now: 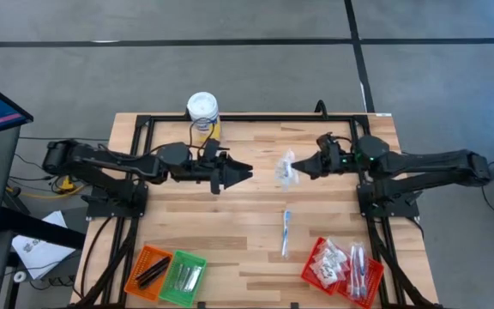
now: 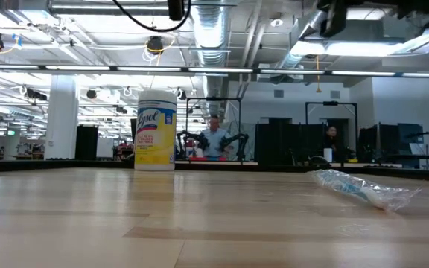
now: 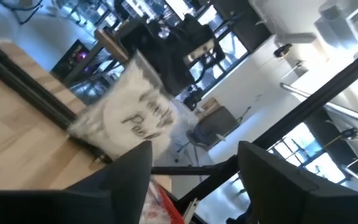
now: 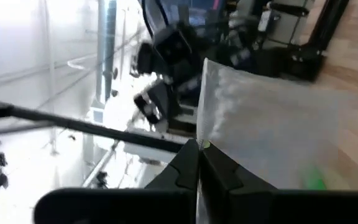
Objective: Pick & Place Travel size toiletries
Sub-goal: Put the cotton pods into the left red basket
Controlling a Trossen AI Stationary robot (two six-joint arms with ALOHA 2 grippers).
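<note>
High view, left end effector: my left end effector (image 1: 240,174) hangs over the middle of the worktop (image 1: 230,223), fingers spread wide, holding nothing.
High view, right end effector: my right end effector (image 1: 303,167) is pinched shut on a clear crinkled sachet (image 1: 288,167), which hangs between my two arms, apart from the left one.
High view, loose item: a slim wrapped stick (image 1: 286,233) with a blue mark lies alone on the worktop, nearer the front edge than the sachet.
High view, baskets: the two red baskets (image 1: 343,271) at the front right hold white sachets and sticks; the green basket (image 1: 183,276) holds silvery sticks; the orange basket (image 1: 147,270) beside it holds dark narrow ones.
High view, canister: a white-lidded canister (image 1: 202,111) stands at the back edge, behind my left arm.
Low view: the wrapped stick (image 2: 363,190) lies flat at the right; the yellow canister (image 2: 156,129) stands upright farther back. People show far off in the room.
Left wrist view: my two dark fingers (image 3: 124,175) stand well apart, the blurred sachet (image 3: 129,118) beyond them, not touching.
Right wrist view: my fingers (image 4: 185,169) meet on the sachet's (image 4: 266,124) edge.
</note>
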